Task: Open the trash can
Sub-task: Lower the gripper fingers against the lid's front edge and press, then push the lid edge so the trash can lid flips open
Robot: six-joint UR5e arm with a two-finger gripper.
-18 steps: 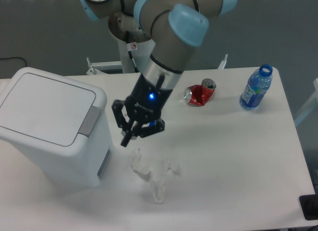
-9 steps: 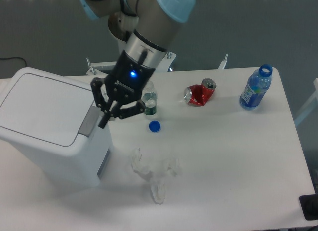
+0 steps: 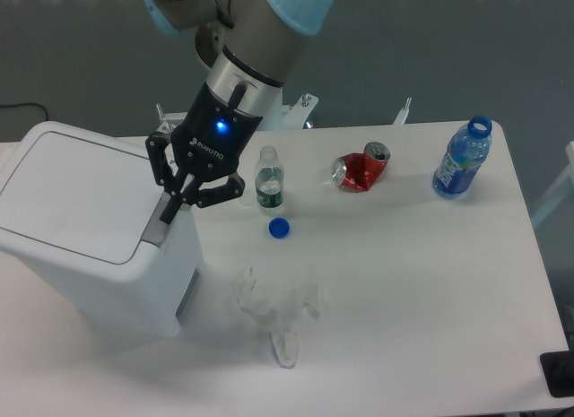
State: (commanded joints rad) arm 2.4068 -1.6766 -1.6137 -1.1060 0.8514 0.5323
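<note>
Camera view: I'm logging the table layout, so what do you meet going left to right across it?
Trash can → gripper → small clear bottle → crushed red can → blue bottle.

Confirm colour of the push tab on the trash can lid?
Grey, set against the white trash can; the push tab shows clearly in the fixed camera view, under the hand.
</note>
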